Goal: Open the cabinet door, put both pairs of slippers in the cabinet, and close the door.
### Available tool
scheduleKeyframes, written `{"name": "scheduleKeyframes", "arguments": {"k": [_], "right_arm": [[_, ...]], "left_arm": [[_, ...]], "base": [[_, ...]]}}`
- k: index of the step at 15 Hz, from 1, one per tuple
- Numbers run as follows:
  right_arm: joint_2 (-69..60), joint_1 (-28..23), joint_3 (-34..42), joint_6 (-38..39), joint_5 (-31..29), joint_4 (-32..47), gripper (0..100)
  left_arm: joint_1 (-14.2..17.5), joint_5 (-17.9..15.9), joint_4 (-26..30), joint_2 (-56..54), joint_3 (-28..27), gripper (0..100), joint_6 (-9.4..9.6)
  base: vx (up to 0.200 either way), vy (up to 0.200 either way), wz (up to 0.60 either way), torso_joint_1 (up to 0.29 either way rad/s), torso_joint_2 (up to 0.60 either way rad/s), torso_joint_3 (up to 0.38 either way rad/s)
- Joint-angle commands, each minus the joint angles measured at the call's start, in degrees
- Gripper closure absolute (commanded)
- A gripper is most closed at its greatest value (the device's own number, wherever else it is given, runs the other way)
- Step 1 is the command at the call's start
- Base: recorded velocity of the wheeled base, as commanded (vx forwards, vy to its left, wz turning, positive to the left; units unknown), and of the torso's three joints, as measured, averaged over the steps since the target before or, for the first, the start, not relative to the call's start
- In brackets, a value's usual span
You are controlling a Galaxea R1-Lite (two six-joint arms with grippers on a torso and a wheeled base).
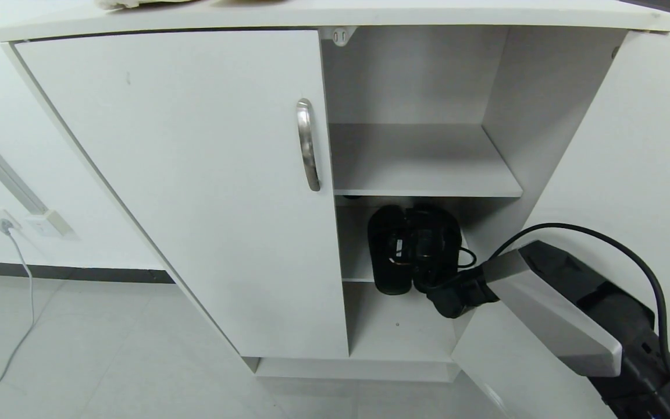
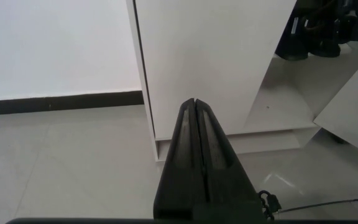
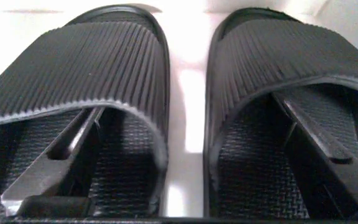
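Where the cabinet (image 1: 335,14) has its right door (image 1: 649,145) swung open, three levels show inside; the left door (image 1: 184,192) is closed, its metal handle (image 1: 307,145) upright at the inner edge.

Item 1: slippers (image 1: 410,247), one black pair with ribbed straps. They sit side by side on the middle shelf (image 1: 353,256), below the upper shelf (image 1: 416,160), toes pointing to the far wall. A narrow strip of white shelf shows between them. Their near ends reach just past the shelf's front edge.

Item 2: right gripper (image 3: 188,155), at the middle shelf, on an arm (image 1: 550,308) coming in from the near right. The jaws are spread wide, with one finger (image 3: 55,165) under each slipper's strap, lying on the insole. The jaws are not squeezed on anything.

Item 3: left gripper (image 2: 194,109), well above the floor (image 2: 73,155), back from the closed left door. Its fingers are pressed together with nothing between them.

Item 4: wall socket (image 1: 3,224), far left, with a cable (image 1: 24,291) running down to the floor.
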Motion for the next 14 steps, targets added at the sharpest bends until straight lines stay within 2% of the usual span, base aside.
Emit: {"name": "scheduleKeyframes", "arguments": {"k": [1,5,6,8,10,14], "right_arm": [[-5.85,1.19,8.09,0.06,-0.09,-3.55,0],[-15.16,4.62,26.28,-0.02,-0.27,-12.51,0],[-15.69,4.79,27.25,-0.02,-0.18,-13.04,0],[-20.88,7.69,38.41,-0.02,-0.45,-18.22,0],[-25.01,10.51,44.56,-0.11,-0.53,-19.72,0],[-25.80,13.14,46.85,-0.11,-0.80,-19.72,0]], "left_arm": [[0.01,0.01,0.00,0.07,-0.01,100,0.02],[0.01,0.10,0.00,0.07,-0.01,100,-0.07],[0.01,0.10,0.00,0.07,-0.01,100,-0.07],[0.01,0.10,0.00,0.07,-0.01,100,-0.07],[0.01,0.10,0.00,0.07,-0.01,100,-0.07],[0.01,0.10,0.00,0.07,-0.01,100,-0.07]], "base": [[0.000,0.000,0.00,0.000,0.00,0.000],[0.000,0.000,0.00,0.000,0.00,0.000],[0.000,0.000,0.00,0.000,0.00,0.000],[0.000,0.000,0.00,0.000,0.00,0.000],[0.000,0.000,0.00,0.000,0.00,0.000],[0.000,0.000,0.00,0.000,0.00,0.000]]}}
